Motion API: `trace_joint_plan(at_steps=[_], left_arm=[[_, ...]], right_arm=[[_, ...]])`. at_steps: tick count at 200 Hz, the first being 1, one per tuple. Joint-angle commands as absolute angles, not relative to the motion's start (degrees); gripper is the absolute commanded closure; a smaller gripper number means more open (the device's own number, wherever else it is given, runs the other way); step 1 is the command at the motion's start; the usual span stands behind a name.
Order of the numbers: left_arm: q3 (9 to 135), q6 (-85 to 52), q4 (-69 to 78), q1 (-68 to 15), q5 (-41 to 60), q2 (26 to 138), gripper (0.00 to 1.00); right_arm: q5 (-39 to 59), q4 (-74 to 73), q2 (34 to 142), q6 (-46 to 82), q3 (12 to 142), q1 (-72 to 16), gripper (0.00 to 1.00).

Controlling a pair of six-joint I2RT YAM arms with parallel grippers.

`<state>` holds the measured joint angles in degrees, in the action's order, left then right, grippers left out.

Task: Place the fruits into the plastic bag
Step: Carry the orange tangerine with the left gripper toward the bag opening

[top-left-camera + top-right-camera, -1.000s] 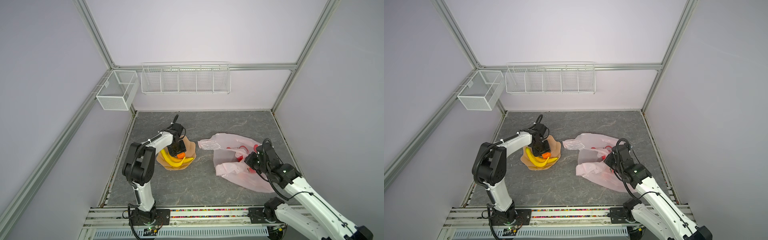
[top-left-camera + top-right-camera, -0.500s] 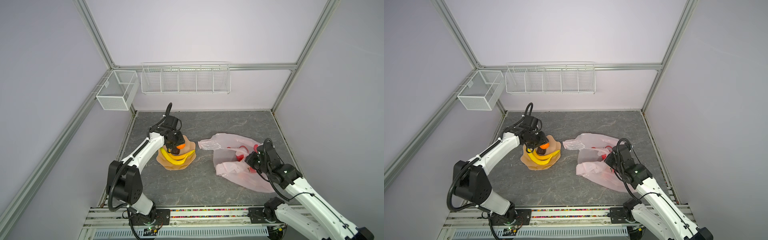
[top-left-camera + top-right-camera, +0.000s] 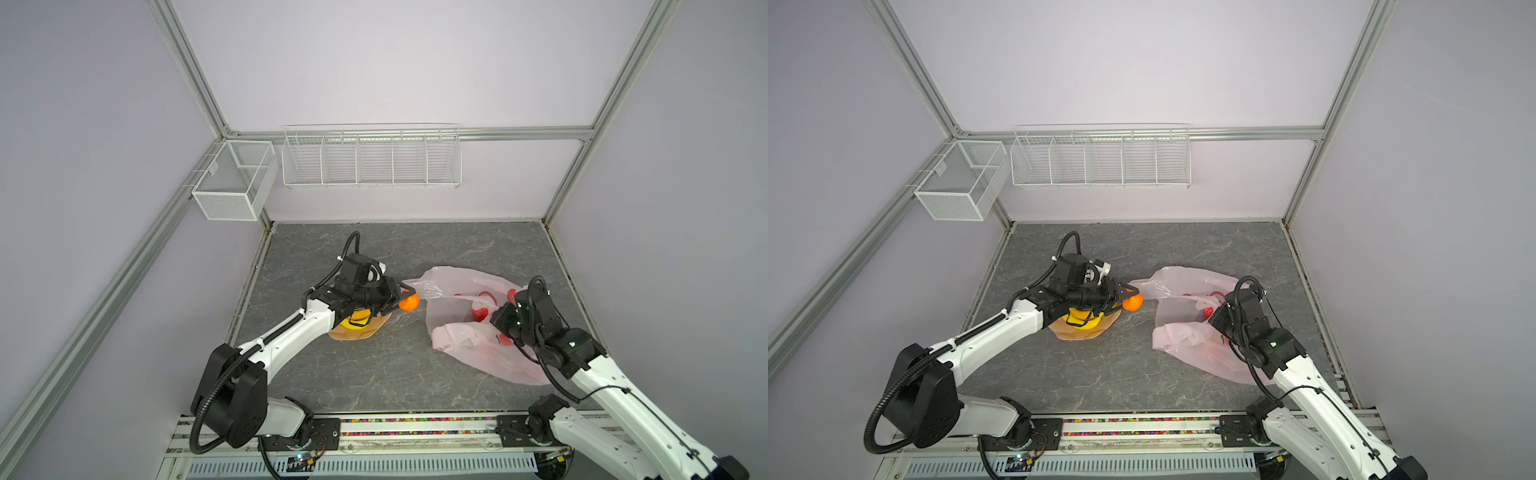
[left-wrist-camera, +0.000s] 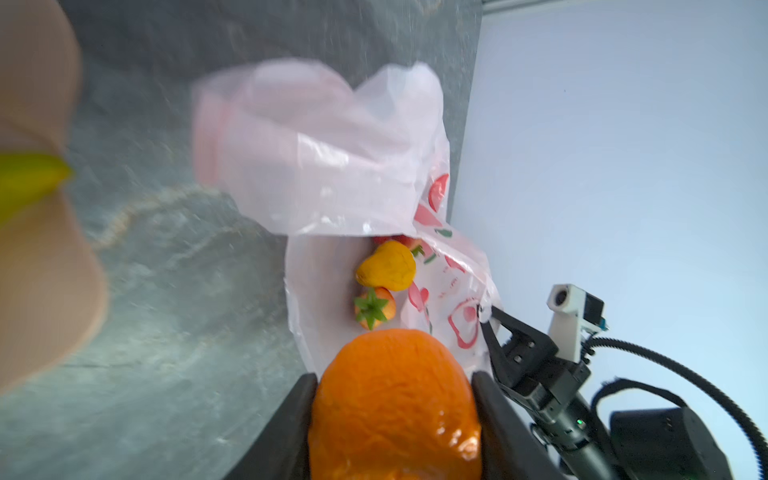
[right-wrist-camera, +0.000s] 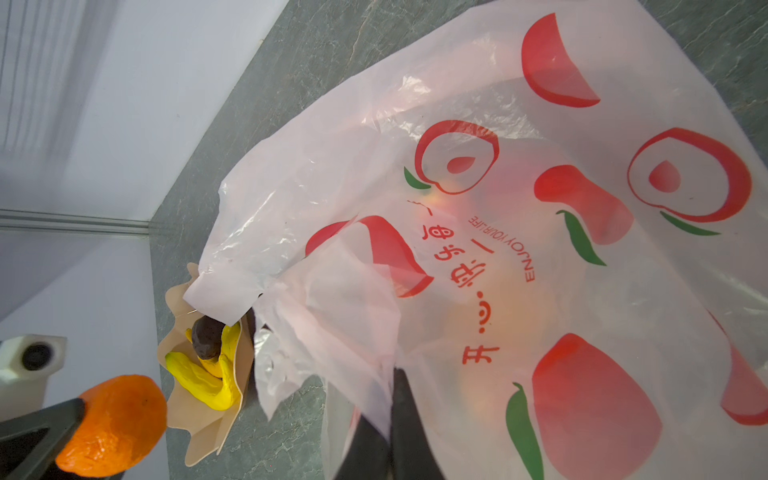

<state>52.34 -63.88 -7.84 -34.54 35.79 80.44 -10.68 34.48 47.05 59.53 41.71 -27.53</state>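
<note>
The pink plastic bag (image 3: 451, 282) (image 3: 1177, 280) (image 5: 457, 187) lies right of centre. My right gripper (image 3: 495, 321) (image 3: 1214, 322) (image 5: 388, 415) is shut on a fold of the bag's edge. My left gripper (image 3: 405, 300) (image 3: 1128, 300) (image 4: 392, 376) is shut on the orange fruit (image 3: 409, 304) (image 3: 1133, 304) (image 4: 395, 411) (image 5: 112, 426), held in the air just left of the bag's mouth. Inside the bag lie a yellow fruit (image 4: 388, 266) and a strawberry (image 4: 374, 309). Bananas (image 3: 1079, 325) (image 5: 203, 384) and a dark purple fruit (image 5: 206, 336) remain in the dish.
The peach-coloured scalloped dish (image 3: 359, 333) (image 3: 1069, 334) (image 5: 203, 432) sits under the left forearm. A white wire rack (image 3: 370, 160) and a mesh box (image 3: 232, 183) hang on the back and left walls. Walls enclose the grey table (image 3: 374, 374) on three sides.
My left gripper has lifted the orange fruit out of the dish and swung it right, up to the bag's mouth. The right arm and the bag have stayed put.
</note>
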Motion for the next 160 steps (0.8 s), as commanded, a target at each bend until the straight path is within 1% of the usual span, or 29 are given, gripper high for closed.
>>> trace_joint_plan(at_steps=[1, 13, 51, 96, 130, 160], left_arm=[[49.4, -77.0, 6.9, -36.1, 36.7, 82.1, 0.83], [48.6, -78.8, 8.8, -37.1, 35.3, 83.0, 0.87], [46.8, -85.7, 19.2, -41.4, 31.7, 88.0, 0.88], [46.1, -89.7, 24.6, -47.9, 27.7, 93.1, 0.91], [46.7, -90.3, 23.7, -51.9, 25.3, 95.4, 0.92], [47.3, -91.2, 24.6, -53.0, 24.5, 97.5, 0.92]], right_arm=[[-10.5, 34.4, 46.8, 58.7, 43.2, -27.9, 0.94], [-10.4, 34.3, 46.9, 58.6, 43.2, -27.8, 0.94], [-9.9, 34.0, 47.2, 58.1, 43.6, -27.8, 0.94], [-10.1, 34.3, 46.7, 57.7, 43.8, -27.8, 0.94], [-10.0, 34.4, 46.4, 57.7, 43.7, -27.9, 0.94], [-10.1, 34.5, 45.9, 57.7, 43.5, -27.9, 0.94]])
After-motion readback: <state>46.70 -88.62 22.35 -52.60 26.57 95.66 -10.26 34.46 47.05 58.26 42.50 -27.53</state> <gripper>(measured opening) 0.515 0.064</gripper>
